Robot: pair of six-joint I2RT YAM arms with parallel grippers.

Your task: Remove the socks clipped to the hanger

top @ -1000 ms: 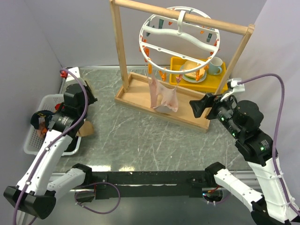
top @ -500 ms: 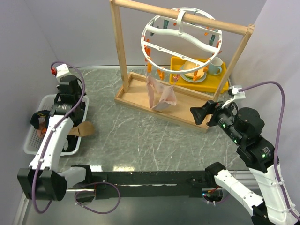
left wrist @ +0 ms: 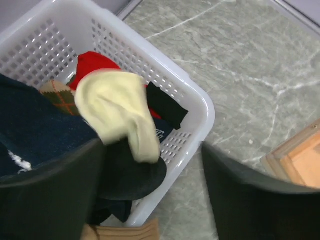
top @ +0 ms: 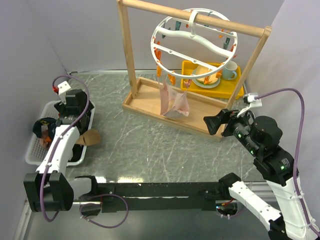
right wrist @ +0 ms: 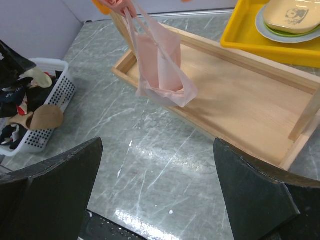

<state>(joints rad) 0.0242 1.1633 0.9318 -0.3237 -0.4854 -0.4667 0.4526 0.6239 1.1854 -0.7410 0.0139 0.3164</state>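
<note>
The white ring hanger [top: 192, 47] hangs from the wooden rail, with orange and teal clips round it. A pair of pale pink underpants [top: 174, 101] stays clipped to its lower rim; the right wrist view shows them too [right wrist: 161, 65]. My left gripper [top: 70, 107] is over the white basket [top: 35, 150], open [left wrist: 152, 195]. Just beyond its fingers a pale cream sock [left wrist: 122, 112] is dropping onto red, navy and black socks. A brown sock [top: 89, 137] lies at the basket's edge. My right gripper [top: 212, 121] hangs open and empty [right wrist: 157, 185], short of the pink underpants.
The light wooden frame [top: 130, 50] stands on its base board [top: 150, 102] at the back centre. Behind the frame, a yellow tray [top: 235, 85] carries plates and a mug [top: 230, 70]. Walls close in on the left and right.
My left gripper has swung back over the basket and opened, letting go of the pale sock. The right arm drew back slightly; the hanger and pink underpants swayed.
</note>
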